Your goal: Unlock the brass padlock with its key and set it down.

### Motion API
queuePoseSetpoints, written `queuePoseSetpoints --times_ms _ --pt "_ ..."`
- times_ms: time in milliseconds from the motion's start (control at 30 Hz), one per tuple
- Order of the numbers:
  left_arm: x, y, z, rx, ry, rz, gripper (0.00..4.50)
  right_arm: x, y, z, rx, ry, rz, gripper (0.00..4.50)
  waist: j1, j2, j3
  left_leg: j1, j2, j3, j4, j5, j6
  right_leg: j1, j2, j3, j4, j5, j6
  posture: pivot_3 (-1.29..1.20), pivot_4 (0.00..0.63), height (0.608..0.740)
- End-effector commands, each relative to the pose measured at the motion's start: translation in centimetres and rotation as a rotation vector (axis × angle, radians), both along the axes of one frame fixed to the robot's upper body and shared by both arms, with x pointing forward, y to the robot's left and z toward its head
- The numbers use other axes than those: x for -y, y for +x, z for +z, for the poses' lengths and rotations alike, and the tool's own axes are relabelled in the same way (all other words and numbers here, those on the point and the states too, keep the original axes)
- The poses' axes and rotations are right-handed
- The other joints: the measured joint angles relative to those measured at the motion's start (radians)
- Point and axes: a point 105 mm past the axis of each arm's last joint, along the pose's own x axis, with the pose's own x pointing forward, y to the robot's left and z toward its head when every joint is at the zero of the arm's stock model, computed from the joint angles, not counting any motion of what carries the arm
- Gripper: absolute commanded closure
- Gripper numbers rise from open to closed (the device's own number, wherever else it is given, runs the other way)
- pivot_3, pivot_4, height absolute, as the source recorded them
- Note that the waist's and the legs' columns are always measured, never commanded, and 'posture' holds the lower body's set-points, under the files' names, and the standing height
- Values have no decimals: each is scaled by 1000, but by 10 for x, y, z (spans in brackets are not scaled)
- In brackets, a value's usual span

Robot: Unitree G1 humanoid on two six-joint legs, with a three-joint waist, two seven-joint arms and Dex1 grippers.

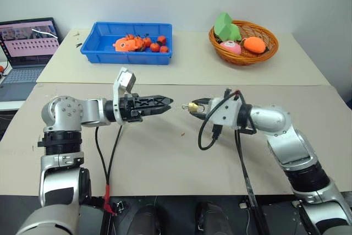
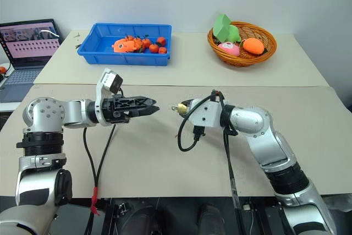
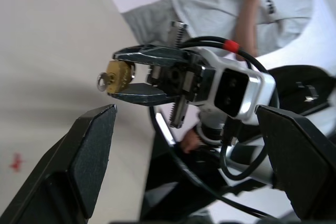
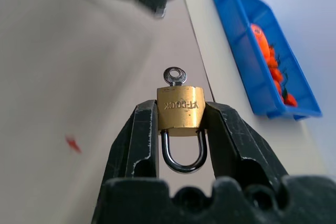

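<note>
The brass padlock (image 4: 180, 107) is clamped by its sides between the fingers of my right gripper (image 4: 180, 110), held above the table. Its silvery shackle (image 4: 184, 153) points back toward the wrist and looks closed. The key (image 4: 175, 75) sticks out of the padlock's far end, pointing toward my left gripper. In the head views the padlock (image 1: 193, 106) hangs at the centre, with my left gripper (image 1: 169, 102) level with it and a short gap away, pointing at it. My left gripper's fingers (image 3: 89, 150) stand wide open and empty, facing the key (image 3: 103, 81).
A blue bin (image 1: 99, 48) with orange toys and a wicker basket (image 1: 220, 48) of toy fruit stand on the far table. A laptop (image 1: 25, 48) sits at the far left. A red speck (image 1: 182, 134) lies on the tabletop below the grippers. A person in a grey shirt (image 3: 220, 3) is behind.
</note>
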Motion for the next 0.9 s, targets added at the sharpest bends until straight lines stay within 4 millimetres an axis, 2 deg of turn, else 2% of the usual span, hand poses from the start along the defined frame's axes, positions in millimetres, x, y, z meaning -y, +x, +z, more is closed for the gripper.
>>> queuePoseSetpoints --times_ms 33,167,300,700,900 --pt "-5 -1 13 3 -59 -20 0 6 -9 17 -60 83 49 3593 0 0 0 0 0 0 0 0 0 0 0 0 0 0 0 0 150 692" --pt "-9 7 13 -51 -92 4 0 17 -5 8 -122 71 43 3593 3 0 0 1 0 0 0 0 0 1 0 0 0 0 0 0 150 692" --pt "-10 9 9 -74 -88 14 0 20 -3 7 -125 60 39 3593 1 0 0 1 -1 0 0 0 0 1 0 0 0 0 0 0 150 692" --pt "10 12 -17 -244 -131 -35 0 5 -7 16 -108 42 106 3593 1 -1 0 1 -1 0 0 0 0 0 0 1 0 0 0 0 150 692" --pt "19 14 -13 -290 -170 -76 0 0 -10 17 -135 32 154 3593 -1 -1 0 1 -1 0 0 0 0 0 0 1 0 0 0 0 150 692"
